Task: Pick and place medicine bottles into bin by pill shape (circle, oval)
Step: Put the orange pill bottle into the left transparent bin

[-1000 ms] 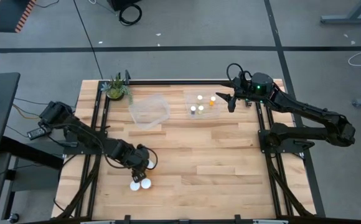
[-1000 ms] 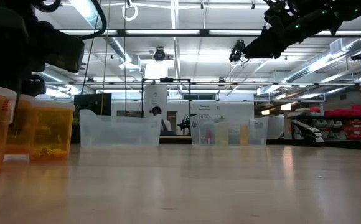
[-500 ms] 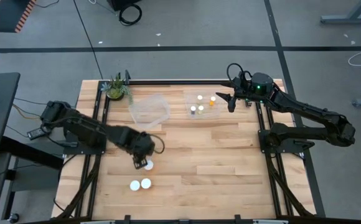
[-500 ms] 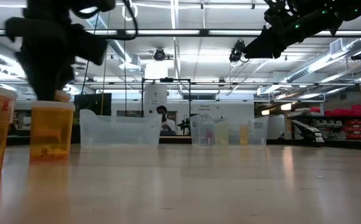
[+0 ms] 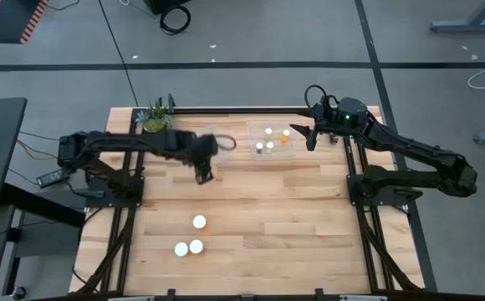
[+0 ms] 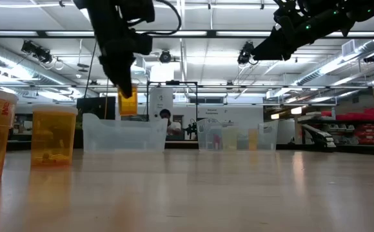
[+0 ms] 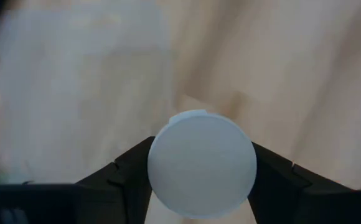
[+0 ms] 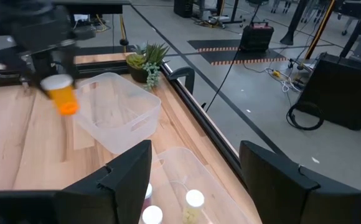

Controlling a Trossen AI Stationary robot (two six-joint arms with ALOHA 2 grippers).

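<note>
The sorting looks about half done. The right-hand clear bin (image 5: 273, 140) at the far side of the desk (image 5: 309, 217) already holds four small bottles (image 5: 269, 140), white caps up, one with an orange body. The left-hand clear bin (image 5: 199, 149), beside the small potted plant (image 5: 155, 119), appears to hold nothing yet, though the arm crossing it hides part of it.

The left end effector (image 5: 202, 171) hangs above the desk at the near edge of that left bin, its fingers (image 7: 126, 171) clamped on either side of the white cap of an orange bottle (image 6: 127, 101). In the low view the bottle hangs clear of the desk, above the bin's rim. It seems on its way into the left bin, but it is not yet released.

Three more bottles (image 5: 190, 239) wait on the near left part of the desk: two just beside each other and a third a little farther in. So by this count four are placed, one is in transit and three are left.

The right end effector (image 5: 311, 138) hovers at the right edge of the filled bin with its fingers (image 8: 128, 168) spread wide and nothing between them.
</note>
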